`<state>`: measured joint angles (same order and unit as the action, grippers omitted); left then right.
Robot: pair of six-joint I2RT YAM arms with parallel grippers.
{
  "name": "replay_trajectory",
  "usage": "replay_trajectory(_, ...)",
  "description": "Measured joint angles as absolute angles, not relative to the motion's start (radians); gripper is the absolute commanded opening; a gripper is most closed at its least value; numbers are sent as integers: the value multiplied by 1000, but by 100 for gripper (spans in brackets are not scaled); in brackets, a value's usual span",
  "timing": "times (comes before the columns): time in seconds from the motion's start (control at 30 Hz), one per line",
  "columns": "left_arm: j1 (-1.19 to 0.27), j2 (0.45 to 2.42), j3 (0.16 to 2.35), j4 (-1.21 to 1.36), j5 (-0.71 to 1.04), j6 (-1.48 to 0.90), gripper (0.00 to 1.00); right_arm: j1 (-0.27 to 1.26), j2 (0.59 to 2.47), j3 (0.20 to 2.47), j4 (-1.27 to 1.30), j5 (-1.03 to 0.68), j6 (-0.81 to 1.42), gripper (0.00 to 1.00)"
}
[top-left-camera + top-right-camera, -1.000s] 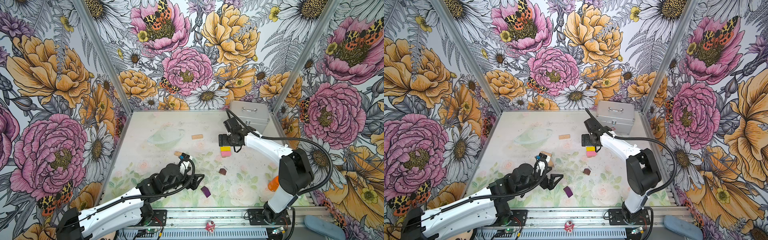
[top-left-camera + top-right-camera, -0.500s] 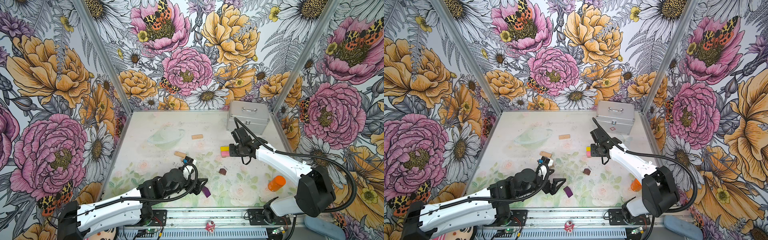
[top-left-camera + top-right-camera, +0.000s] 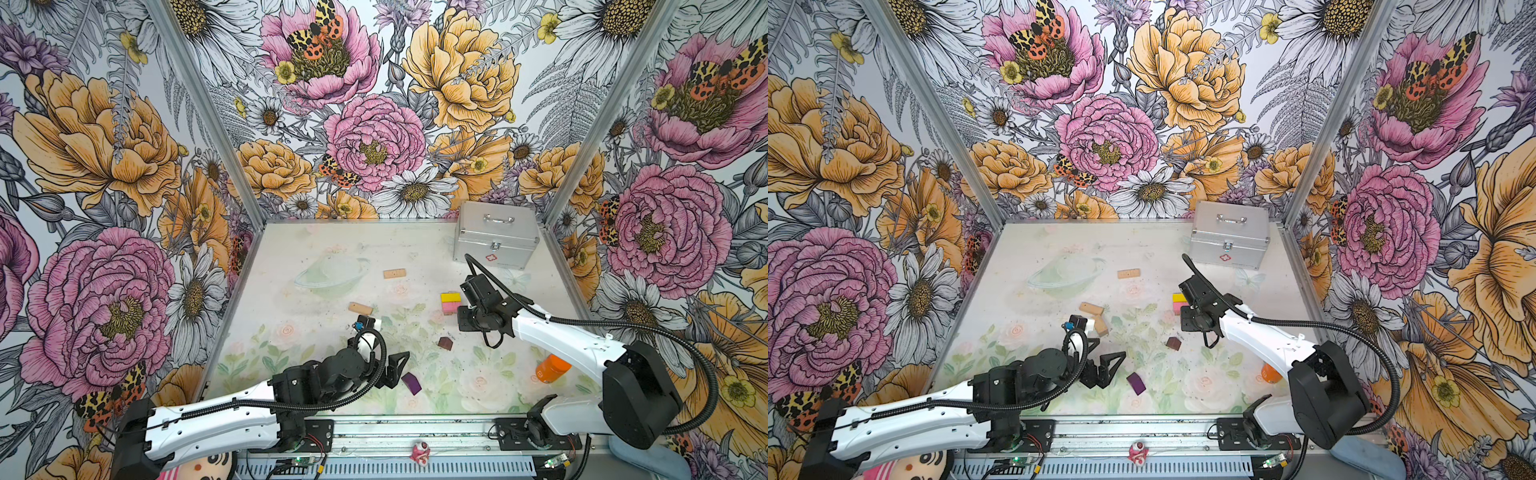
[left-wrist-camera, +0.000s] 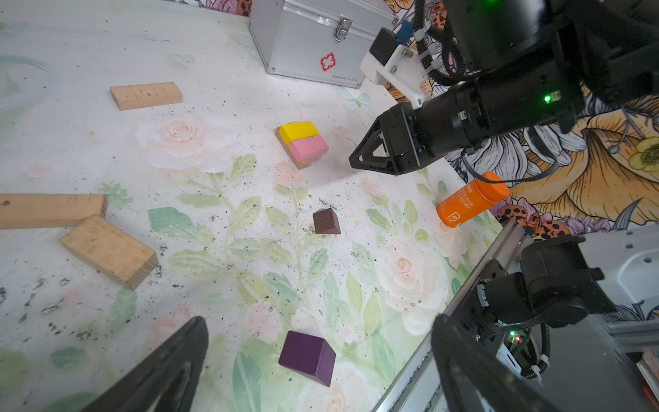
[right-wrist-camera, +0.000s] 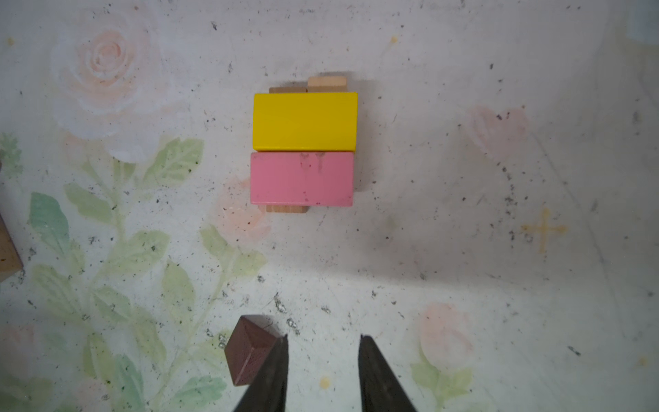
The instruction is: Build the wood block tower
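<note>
Yellow brick [image 5: 305,121], pink brick [image 5: 302,178], purple brick [image 4: 307,357] — orange bottle [image 4: 470,203], silver case [image 3: 496,235].

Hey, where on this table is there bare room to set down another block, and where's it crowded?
Bare: the far left, between the left wall and the far tan block; also the near strip between the purple block and the orange bottle. Crowded: around the yellow-pink stack, dark-brown block and right gripper.

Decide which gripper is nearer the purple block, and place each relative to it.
Left. The left gripper hangs right beside the purple block, open jaws facing it. The right gripper is well away, past the dark-brown block, next to the yellow-and-pink stack.
</note>
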<state>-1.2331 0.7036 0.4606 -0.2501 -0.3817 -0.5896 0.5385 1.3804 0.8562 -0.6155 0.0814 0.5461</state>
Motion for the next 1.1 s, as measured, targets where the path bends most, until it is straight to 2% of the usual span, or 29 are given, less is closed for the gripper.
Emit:
replay_trajectory(0.13, -1233, 697, 461, -267, -412, -597, 99, 538, 1444, 861, -583, 73, 546, 36)
replay_trajectory(0.33, -1206, 698, 461, -308, -445, -604, 99, 540, 1474, 893, -578, 53, 540, 45)
replay_trajectory(0.5, -1132, 698, 461, -326, -450, -608, 99, 550, 1474, 958, -577, 48, 532, 50)
replay_trajectory(0.67, -1059, 697, 461, -333, -448, -623, 99, 556, 1474, 1002, -579, 47, 529, 59)
replay_trajectory(1.1, -997, 673, 461, -355, -434, -633, 99, 560, 1583, 1161, -595, 11, 446, 71)
